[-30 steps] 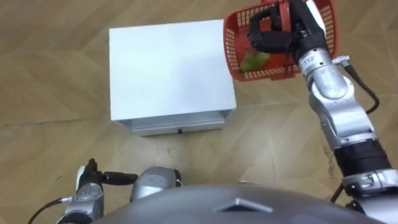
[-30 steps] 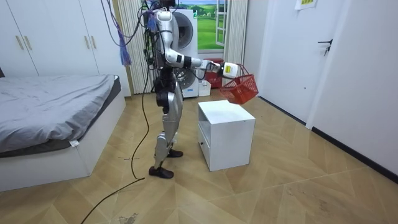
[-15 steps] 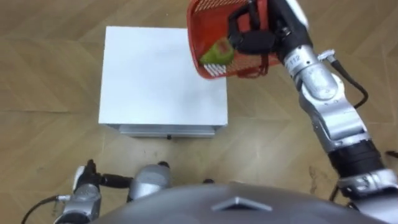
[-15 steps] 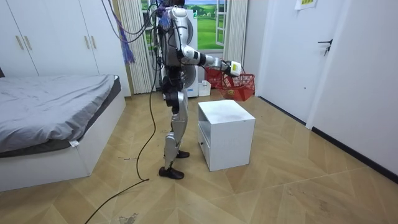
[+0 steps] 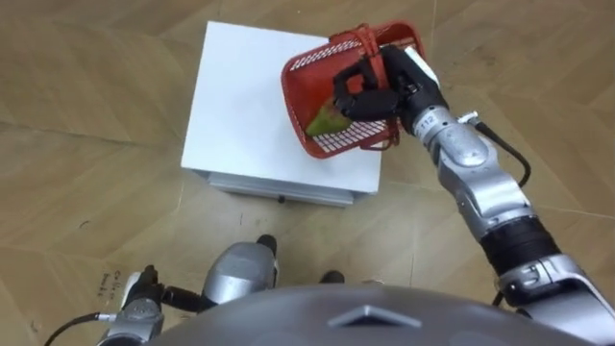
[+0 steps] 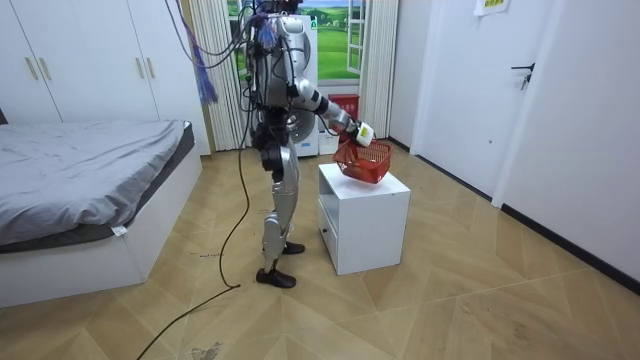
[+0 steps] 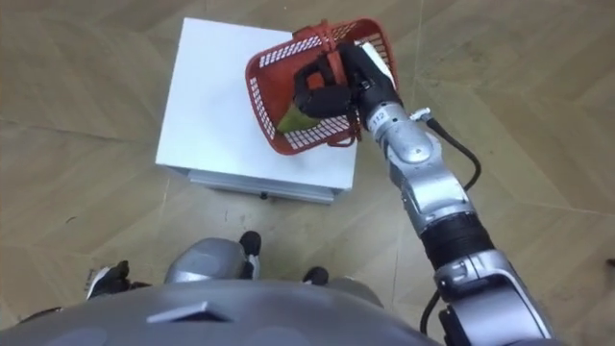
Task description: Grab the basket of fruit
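Note:
The red mesh fruit basket (image 5: 338, 144) hangs tilted over the right part of the white cabinet's top (image 5: 245, 106). My right hand (image 5: 377, 88) is shut on its handle. A green fruit (image 5: 325, 121) lies inside against the lower wall. In the room view the basket (image 6: 362, 164) is low over the cabinet (image 6: 365, 215); whether it touches the top I cannot tell. I stand upright beside the cabinet with the right arm stretched over it. My left hand (image 5: 142, 300) hangs low at my side, away from the basket.
A drawer front (image 5: 279, 189) faces me on the cabinet's near side. Wooden floor lies all round it. A bed (image 6: 90, 170) stands at the room view's left, wardrobes (image 6: 90, 70) behind it and a washing machine (image 6: 300, 45) behind me.
My right arm has come down and brought the basket across to just over the cabinet's top. The eye view has shifted as my body moved.

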Available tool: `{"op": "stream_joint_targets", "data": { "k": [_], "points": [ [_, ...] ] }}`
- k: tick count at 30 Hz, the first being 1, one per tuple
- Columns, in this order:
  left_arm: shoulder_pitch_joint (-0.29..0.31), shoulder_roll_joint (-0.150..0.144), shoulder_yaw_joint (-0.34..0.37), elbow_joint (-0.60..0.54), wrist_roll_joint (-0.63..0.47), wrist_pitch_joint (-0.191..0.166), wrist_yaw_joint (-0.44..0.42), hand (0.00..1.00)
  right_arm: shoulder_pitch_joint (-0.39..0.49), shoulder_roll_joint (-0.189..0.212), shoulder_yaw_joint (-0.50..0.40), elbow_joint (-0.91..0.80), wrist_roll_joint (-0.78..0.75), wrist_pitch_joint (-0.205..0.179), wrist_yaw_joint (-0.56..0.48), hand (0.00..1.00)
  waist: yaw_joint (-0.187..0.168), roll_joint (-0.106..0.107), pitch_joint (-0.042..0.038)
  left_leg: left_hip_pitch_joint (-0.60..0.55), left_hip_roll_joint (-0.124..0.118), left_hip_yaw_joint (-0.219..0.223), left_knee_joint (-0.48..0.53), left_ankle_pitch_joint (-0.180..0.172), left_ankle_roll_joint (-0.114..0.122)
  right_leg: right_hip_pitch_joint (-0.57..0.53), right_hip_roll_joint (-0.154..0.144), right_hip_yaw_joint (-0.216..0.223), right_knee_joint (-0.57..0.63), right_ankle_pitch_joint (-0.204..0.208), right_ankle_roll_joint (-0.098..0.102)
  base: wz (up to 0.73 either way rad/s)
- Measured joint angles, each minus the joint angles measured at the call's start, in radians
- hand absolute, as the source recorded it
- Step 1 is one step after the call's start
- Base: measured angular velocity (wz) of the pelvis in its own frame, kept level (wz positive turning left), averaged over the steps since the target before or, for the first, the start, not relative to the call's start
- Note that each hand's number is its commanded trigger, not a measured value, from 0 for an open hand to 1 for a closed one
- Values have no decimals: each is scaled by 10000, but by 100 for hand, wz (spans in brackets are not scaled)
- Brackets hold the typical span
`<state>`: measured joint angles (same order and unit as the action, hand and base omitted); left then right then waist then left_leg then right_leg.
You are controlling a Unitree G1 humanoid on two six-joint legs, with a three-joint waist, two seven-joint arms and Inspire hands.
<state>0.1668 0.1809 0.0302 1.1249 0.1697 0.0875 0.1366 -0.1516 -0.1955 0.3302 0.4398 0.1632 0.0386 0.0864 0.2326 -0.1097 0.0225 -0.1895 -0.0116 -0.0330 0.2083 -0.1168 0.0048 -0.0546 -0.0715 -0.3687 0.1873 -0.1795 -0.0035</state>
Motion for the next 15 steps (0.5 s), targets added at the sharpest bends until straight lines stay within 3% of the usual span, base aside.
{"op": "stream_joint_targets", "data": {
  "k": [15],
  "points": [
    [5, 221, -851, 387, -20, 38, -781, 0, -942, 382, 352, 2241, 578, 15, -517, 100, 241, 34, 40, -1021, -122, -388, 532, -45, 92, -583, -81, -398, 206, 2, -2, 8]
  ]
}}
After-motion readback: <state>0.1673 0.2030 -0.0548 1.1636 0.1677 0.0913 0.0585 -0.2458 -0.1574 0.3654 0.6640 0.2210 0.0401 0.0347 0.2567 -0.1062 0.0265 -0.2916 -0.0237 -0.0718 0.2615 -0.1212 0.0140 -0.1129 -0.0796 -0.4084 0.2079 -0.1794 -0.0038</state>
